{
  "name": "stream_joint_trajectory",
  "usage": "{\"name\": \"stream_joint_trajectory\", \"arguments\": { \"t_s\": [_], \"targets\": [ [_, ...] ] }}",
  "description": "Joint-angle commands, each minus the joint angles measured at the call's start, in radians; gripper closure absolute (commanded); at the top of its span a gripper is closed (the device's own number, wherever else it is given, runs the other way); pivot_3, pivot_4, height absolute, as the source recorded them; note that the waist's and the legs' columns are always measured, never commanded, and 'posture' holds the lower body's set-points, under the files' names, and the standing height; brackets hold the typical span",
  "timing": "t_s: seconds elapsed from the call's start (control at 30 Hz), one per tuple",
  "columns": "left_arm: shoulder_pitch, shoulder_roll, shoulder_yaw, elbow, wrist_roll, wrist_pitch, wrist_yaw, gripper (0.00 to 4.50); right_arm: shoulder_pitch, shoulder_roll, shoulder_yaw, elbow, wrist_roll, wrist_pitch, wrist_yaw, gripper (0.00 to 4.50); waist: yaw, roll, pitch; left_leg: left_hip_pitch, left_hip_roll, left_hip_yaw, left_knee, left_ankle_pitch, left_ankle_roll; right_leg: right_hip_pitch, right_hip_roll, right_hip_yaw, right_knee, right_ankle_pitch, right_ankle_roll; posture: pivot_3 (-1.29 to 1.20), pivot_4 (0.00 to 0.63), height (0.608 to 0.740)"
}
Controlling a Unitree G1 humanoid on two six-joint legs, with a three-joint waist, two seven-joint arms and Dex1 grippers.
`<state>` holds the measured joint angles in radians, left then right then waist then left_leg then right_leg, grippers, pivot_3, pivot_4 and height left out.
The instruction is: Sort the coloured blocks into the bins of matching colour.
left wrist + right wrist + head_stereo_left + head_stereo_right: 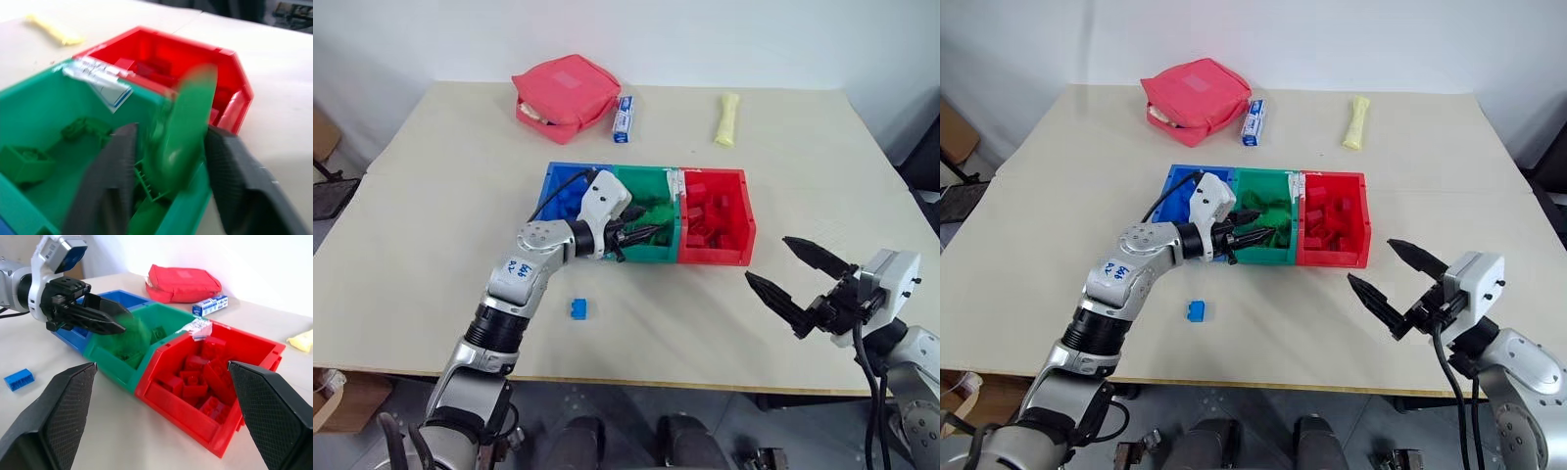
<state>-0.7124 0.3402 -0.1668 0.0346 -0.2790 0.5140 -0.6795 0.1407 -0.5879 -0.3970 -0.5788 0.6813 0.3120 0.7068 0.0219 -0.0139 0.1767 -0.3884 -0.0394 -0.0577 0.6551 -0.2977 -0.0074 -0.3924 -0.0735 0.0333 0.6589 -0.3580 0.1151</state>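
On the surface (431,196), one blue block (578,308) lies alone, in front of the bins and apart from them. The blue bin (563,186) holds blue blocks. The left claw (641,235) hangs over the green bin (651,201), its jaws part-way open, with a blurred green block (183,132) between them that looks to be dropping free; whether the pads touch it cannot be told. To do this step well, keep the claw over the middle of the green bin, clear of the wall shared with the red bin (715,220), and let the jaws part fully before lifting away, so the block lands among the green blocks (27,164) already inside. The red bin holds red blocks. The right claw (800,284) hovers wide open and empty, just off the red bin's near corner. The blue block seems the likely next pick.
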Motion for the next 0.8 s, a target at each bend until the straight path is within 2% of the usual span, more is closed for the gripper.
{"name": "stream_joint_trajectory", "arguments": {
  "t_s": [0.03,0.13,0.23,0.33,0.5,0.6,0.7,0.8],
  "targets": [
    [0.04,0.062,0.062,-0.074,0.002,-0.04,-0.014,1.09,-0.016,-0.013,0.011,-0.012,0.007,-0.015,0.021,0.0,-0.003,0.0,0.0,0.0,0.0,0.0,0.0,0.0,0.0,0.0,0.0,0.0,0.0,0.0,0.0,0.0,0.15,0.74],
    [0.096,0.131,0.125,-0.089,-0.007,-0.057,-0.031,0.21,-0.044,-0.022,0.033,0.009,0.009,-0.011,0.048,0.0,-0.006,0.0,0.0,0.001,0.001,0.0,0.0,0.0,0.0,0.0,0.0,0.0,0.0,0.0,0.0,0.0,0.15,0.74],
    [0.189,0.212,0.217,-0.108,-0.066,-0.11,-0.123,0.21,-0.078,-0.041,0.07,0.036,0.007,-0.01,0.1,0.0,-0.014,0.0,0.0,0.001,0.001,0.0,-0.001,0.0,0.0,0.0,0.0,0.0,0.0,0.0,0.0,0.0,0.15,0.74],
    [0.297,0.299,0.33,-0.074,-0.089,-0.269,-0.228,0.21,-0.115,-0.072,0.129,0.063,-0.009,-0.017,0.172,0.0,-0.02,0.0,0.0,0.001,0.001,0.0,-0.002,0.0,0.0,0.0,-0.001,0.0,-0.001,0.0,0.0,0.0,0.15,0.74],
    [0.416,0.407,0.499,-0.018,-0.166,-0.284,-0.307,0.09,-0.179,-0.111,0.216,0.122,-0.055,-0.026,0.259,0.0,-0.023,0.0,0.0,0.001,0.0,0.0,-0.002,0.0,0.0,0.0,-0.002,0.0,-0.002,0.0,0.0,0.0,0.15,0.74],
    [0.508,0.486,0.562,0.053,-0.144,-0.344,-0.373,0.09,-0.233,-0.112,0.27,0.163,-0.082,-0.05,0.312,0.0,-0.024,0.0,0.0,0.001,0.0,0.0,-0.003,0.0,0.001,0.0,-0.003,0.0,-0.003,0.0,0.0,0.0,0.15,0.74],
    [0.567,0.53,0.568,0.064,-0.158,-0.326,-0.426,0.09,-0.253,-0.108,0.289,0.177,-0.094,-0.057,0.331,0.0,-0.023,0.0,0.0,0.001,0.0,0.0,-0.004,-0.001,0.001,0.0,-0.003,-0.001,-0.003,0.0,0.0,0.0,0.15,0.74],
    [0.598,0.535,0.532,0.005,-0.163,-0.328,-0.46,0.09,-0.26,-0.11,0.284,0.183,-0.093,-0.054,0.336,0.0,-0.018,0.0,0.0,0.001,0.0,-0.001,-0.005,-0.001,0.002,0.0,-0.004,-0.001,-0.004,0.0,0.0,0.0,0.15,0.74]
  ]
}}
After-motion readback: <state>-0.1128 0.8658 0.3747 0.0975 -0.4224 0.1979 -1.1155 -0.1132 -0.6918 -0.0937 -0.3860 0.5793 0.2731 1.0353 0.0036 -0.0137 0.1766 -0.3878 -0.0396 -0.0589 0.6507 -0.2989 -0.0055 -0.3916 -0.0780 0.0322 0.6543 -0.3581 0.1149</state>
